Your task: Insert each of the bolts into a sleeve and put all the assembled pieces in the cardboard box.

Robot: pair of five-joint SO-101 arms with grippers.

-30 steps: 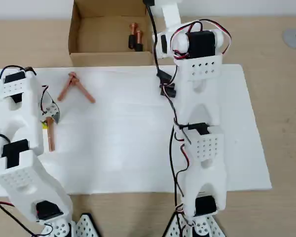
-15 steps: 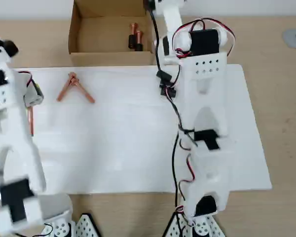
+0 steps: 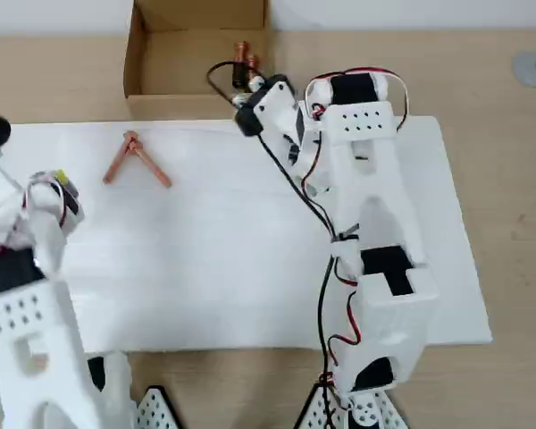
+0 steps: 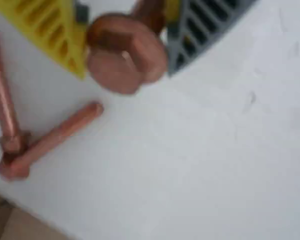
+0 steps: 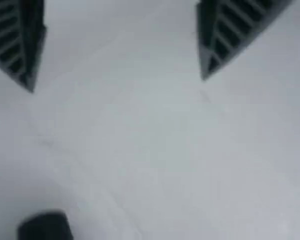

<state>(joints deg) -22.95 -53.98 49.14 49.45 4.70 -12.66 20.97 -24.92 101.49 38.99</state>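
My left gripper (image 4: pixel 126 72) is clamped on a bolt (image 4: pixel 127 57), its yellow finger on one side and its grey finger on the other, with the hexagonal head facing the wrist camera. The bolt hangs above the white sheet (image 3: pixel 214 241). My right gripper (image 5: pixel 117 82) has its two dark fingers spread wide with nothing between them, just over bare sheet.

Two loose bolts (image 3: pixel 136 159) lie on the sheet with their heads touching, forming a narrow V near the front of the cardboard box (image 3: pixel 134 63). Inside the box, against its right wall, lie two assembled pieces (image 3: pixel 241 52), partly hidden by the right arm's wrist.

The sheet covers part of a wooden table (image 3: pixel 500 134). A grey disc (image 3: pixel 534 68) sits on the wood at the far right.

Compared with a second ago, the left arm has lifted the bolt off the sheet and drawn back toward the table's left edge. The right arm's wrist has swung back from over the box to its front edge. The two loose bolts have not shifted.
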